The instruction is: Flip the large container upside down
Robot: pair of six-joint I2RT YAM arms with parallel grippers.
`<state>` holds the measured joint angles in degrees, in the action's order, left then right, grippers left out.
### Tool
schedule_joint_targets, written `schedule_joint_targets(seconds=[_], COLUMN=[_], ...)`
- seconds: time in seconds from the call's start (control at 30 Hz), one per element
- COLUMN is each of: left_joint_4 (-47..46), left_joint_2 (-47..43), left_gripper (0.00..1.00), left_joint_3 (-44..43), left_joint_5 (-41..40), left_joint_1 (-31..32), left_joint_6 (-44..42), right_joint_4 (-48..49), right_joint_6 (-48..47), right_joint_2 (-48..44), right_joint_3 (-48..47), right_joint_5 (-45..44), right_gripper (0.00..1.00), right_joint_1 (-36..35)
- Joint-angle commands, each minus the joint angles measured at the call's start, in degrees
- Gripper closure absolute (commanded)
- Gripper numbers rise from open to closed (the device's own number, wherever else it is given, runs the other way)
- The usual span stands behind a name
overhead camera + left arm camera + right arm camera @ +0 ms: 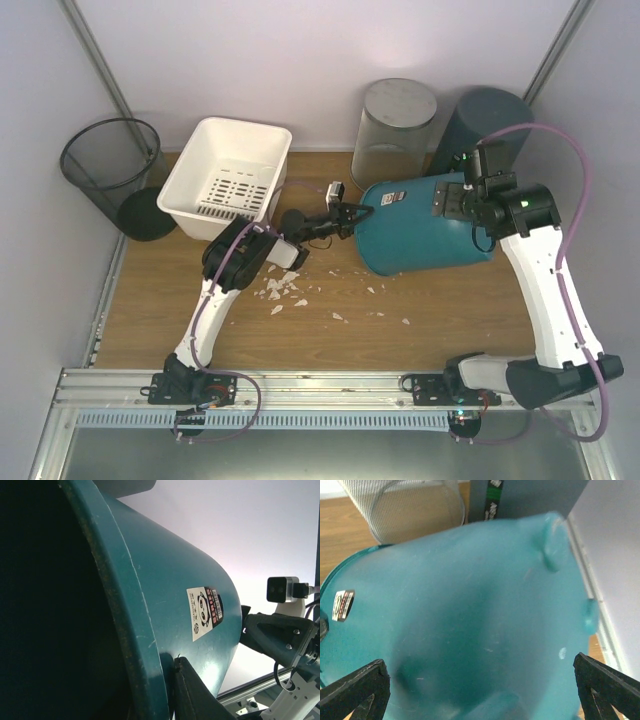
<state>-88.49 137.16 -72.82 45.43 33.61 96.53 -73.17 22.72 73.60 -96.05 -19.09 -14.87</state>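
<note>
- The bin (420, 225) lay on its side on the table (150, 330), mouth to the left and base to the right; about half turned, I judged.
- The left gripper (352, 215) sat at the rim with one finger (192, 692) against the outer wall. The other was lost in the dark, so I couldn't tell if it was clamped.
- The right gripper (452, 203) hung spread wide over the base end, holding nothing.
- Done well, the base would swing up and over with the rim pinned low as pivot, clear of the mesh bin (395, 120) behind.
- The bin's inside was too dark to read. The basket (225, 175) looked empty; scraps (285, 290) lay on the table.
</note>
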Motion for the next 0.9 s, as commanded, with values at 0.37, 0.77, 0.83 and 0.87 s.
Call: schedule_joint_targets(seconds=[0.37, 0.77, 0.83, 0.87], left_joint_4=[-16.57, -10.91, -7.79, -6.21], left_joint_2=[7.69, 6.02, 4.17, 2.92], left_gripper=[0.56, 0.41, 0.4, 0.39], left_joint_3=[6.19, 6.64, 7.81, 8.73], left_joint_5=[10.76, 13.05, 13.7, 13.84], left_joint_1=[-1.17, 0.12, 0.36, 0.4], left_joint_6=[-2.79, -7.67, -10.57, -12.41], right_joint_4=[9.85, 9.78, 9.73, 9.55], right_joint_6=[-3.05, -3.43, -3.55, -3.58], right_joint_2=[0.88, -0.9, -1.22, -1.44], right_joint_3=[8.19, 10.92, 10.8, 10.72], right_joint_5=[11.75, 11.54, 11.62, 11.4], right_gripper=[0.0, 0.0, 0.0, 0.0], right_joint_1=[1.4, 1.39, 1.29, 1.33])
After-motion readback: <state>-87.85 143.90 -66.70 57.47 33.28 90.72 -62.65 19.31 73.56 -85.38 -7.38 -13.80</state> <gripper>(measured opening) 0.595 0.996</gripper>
